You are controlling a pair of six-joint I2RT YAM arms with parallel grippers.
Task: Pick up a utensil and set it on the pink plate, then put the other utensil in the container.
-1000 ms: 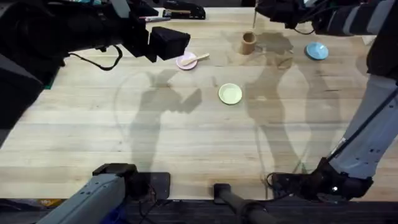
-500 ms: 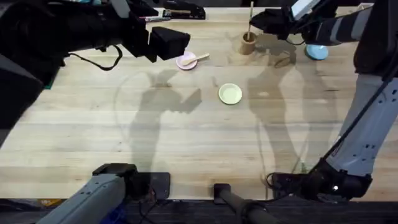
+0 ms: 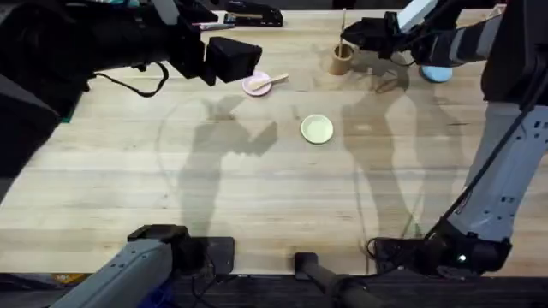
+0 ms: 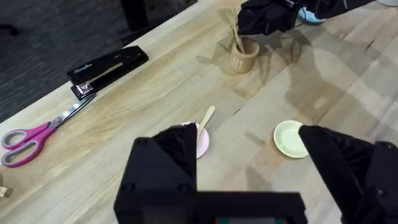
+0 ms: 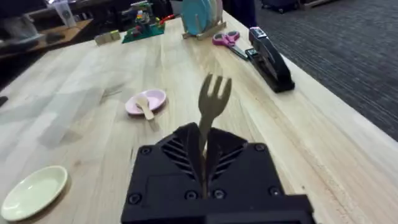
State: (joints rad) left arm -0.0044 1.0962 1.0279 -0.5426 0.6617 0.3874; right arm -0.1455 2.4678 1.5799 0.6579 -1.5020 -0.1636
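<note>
The wooden spoon lies with its bowl on the pink plate, handle sticking out over the rim; it is also seen as spoon on pink plate. My left gripper hovers open just left of the plate, fingers wide apart and empty. My right gripper is shut on the wooden fork, held upright with prongs up. From the left wrist, the fork has its lower end inside the tan container, also container.
A yellow plate sits mid-table and a blue plate lies right of the container, partly under the right arm. A black stapler and pink-handled scissors lie along the far edge.
My right gripper has come down and leftward with the fork, bringing its lower end to the container. The left arm, spoon and plates have not moved.
</note>
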